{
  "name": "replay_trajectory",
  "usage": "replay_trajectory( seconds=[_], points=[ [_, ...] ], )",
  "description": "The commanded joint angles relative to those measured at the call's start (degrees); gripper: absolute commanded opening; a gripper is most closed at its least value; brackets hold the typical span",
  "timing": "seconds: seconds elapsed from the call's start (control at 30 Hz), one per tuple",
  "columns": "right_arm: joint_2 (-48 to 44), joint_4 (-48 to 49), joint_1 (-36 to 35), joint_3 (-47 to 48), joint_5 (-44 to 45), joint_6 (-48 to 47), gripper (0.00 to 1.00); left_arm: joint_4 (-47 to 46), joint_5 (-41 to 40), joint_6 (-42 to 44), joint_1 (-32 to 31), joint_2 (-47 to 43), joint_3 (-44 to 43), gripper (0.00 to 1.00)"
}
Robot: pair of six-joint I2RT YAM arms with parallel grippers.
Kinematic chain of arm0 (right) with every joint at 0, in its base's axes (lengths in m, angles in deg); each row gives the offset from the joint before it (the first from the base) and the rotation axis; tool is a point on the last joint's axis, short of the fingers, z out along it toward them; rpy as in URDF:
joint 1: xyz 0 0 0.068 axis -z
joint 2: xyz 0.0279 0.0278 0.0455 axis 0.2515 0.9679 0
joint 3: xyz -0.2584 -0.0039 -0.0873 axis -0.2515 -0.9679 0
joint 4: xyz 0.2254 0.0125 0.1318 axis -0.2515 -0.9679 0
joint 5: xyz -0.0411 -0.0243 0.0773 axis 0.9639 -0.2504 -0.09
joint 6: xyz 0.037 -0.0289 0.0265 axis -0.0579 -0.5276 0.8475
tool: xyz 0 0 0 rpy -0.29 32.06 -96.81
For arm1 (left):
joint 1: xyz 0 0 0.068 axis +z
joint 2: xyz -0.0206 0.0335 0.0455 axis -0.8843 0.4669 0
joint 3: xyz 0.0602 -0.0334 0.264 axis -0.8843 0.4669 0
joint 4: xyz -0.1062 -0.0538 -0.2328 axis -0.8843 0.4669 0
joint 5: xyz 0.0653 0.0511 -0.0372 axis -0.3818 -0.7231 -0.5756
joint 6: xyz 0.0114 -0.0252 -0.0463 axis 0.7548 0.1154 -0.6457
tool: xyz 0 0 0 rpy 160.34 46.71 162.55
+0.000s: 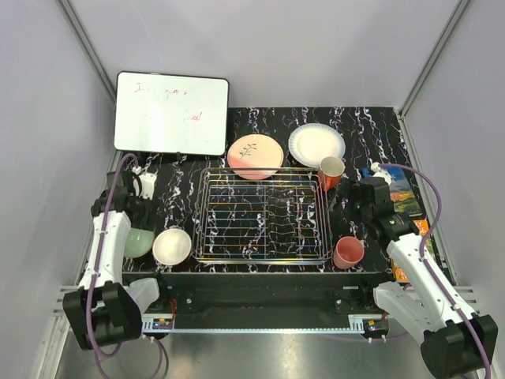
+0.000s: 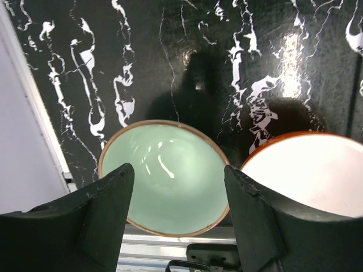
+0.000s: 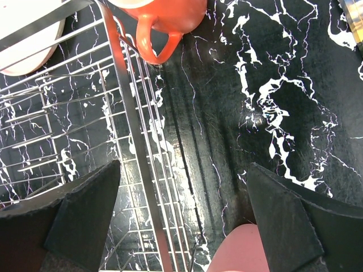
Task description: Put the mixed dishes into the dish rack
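Just below the left gripper (image 2: pixel 177 169), the pale green bowl (image 2: pixel 170 187) is sitting upright, and the gripper is hanging over it with its fingers (image 2: pixel 96 215) open, holding nothing, while the dish rack (image 1: pixel 237 213) is waiting off to the bowl's right.

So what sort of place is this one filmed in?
Probably a lab test cell, not a real kitchen: plain white walls box in a black marbled table, a whiteboard leans at the back, and an aluminium rail fronts the table.
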Motion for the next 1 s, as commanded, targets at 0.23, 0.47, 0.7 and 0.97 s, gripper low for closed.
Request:
replay_trajectory(
  seconds=[0.23, 0.47, 0.7, 0.97],
  points=[
    [0.4, 4.0, -0.3, -0.8, -1.5, -0.2, 1.00, -1.9, 2.3, -0.5, 0.3, 7.5, -3.6, 0.66],
    [0.6, 4.5, -0.4, -1.3, -2.2, -0.4, 1.00, -3.1, 1.6, 1.5, 0.4, 6.2, -1.9, 0.64],
    [0.2, 4.8, -0.4, -1.5, -2.4, -0.4, 1.00, -4.7, 0.0, 4.6, 1.0, 5.3, -0.3, 0.64],
    [0.4, 5.2, -0.5, -1.7, -2.8, -0.5, 1.00, 0.9, 6.4, 0.4, 0.8, 5.4, -4.3, 0.61]
  ],
)
